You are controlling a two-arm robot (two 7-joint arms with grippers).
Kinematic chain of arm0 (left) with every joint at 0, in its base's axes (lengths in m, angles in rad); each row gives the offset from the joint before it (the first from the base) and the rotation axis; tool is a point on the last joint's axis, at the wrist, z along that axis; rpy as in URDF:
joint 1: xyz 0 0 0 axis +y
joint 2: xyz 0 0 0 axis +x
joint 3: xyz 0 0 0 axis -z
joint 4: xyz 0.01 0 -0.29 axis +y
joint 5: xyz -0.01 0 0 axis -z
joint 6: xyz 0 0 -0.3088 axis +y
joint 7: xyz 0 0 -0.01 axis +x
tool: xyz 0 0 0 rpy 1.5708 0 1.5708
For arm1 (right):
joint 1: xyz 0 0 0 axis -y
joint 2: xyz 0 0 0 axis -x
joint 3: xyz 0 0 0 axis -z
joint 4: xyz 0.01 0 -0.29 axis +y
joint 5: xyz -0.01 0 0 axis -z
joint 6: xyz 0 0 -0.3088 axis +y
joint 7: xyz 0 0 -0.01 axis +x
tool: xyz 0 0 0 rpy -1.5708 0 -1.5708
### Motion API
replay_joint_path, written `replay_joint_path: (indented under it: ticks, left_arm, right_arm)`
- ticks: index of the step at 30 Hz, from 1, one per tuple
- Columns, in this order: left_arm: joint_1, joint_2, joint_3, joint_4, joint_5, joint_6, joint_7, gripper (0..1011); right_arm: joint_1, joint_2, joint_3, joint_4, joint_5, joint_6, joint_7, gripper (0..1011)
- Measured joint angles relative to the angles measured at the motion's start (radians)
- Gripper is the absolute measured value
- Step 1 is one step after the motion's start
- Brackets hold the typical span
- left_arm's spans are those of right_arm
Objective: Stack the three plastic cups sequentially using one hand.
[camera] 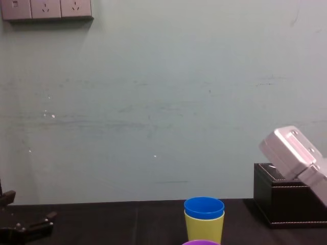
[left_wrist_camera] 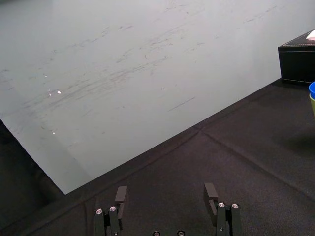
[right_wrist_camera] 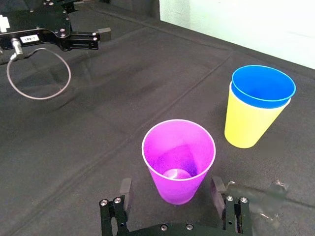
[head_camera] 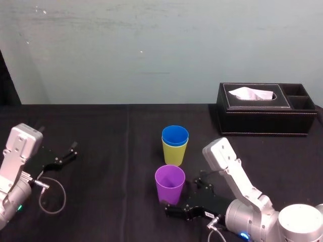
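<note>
**stackwatch:** Which step is being worked on here? Two of the cups look sorted.

**gripnerd:** Yep, the first nest can be counted as done. The blue cup (head_camera: 175,135) is seated inside the yellow-green cup (head_camera: 174,155), with only its rim band left showing. So the last pick is judged to be the step in hand. The purple cup (right_wrist_camera: 178,164) is stood upright on the black table (head_camera: 111,151), just in front of the pair on the robot's side, not touching them. The right gripper (right_wrist_camera: 171,189) is set low around its base with its fingers spread wide. One finger is placed on each side and a gap is seen at both, so nothing is gripped yet.

**stackwatch:** And next?

**gripnerd:** A gentle squeeze is called for, since the wall could probably be dented. Then a lift clear of the blue rim, a shift over it and a straight lowering. If the cup gets tilted, the pair could be knocked over.

**stackwatch:** Anything in the cups?

**gripnerd:** Nothing is seen inside purple or blue, just bare plastic. The left gripper (left_wrist_camera: 166,194) is parked open and empty over at the table's left. A white tissue is seen poking out of the tissue box (head_camera: 262,113) at the back right.
</note>
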Motion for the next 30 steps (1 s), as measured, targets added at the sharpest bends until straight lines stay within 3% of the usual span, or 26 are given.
replay_joint_path:
  ticks: [30]
  left_arm:
    - [0.000,0.000,0.000,0.000,0.000,0.000,0.000,1000]
  right_arm:
    - [0.041,-0.064,-0.012,0.076,-0.043,-0.017,-0.010,1003]
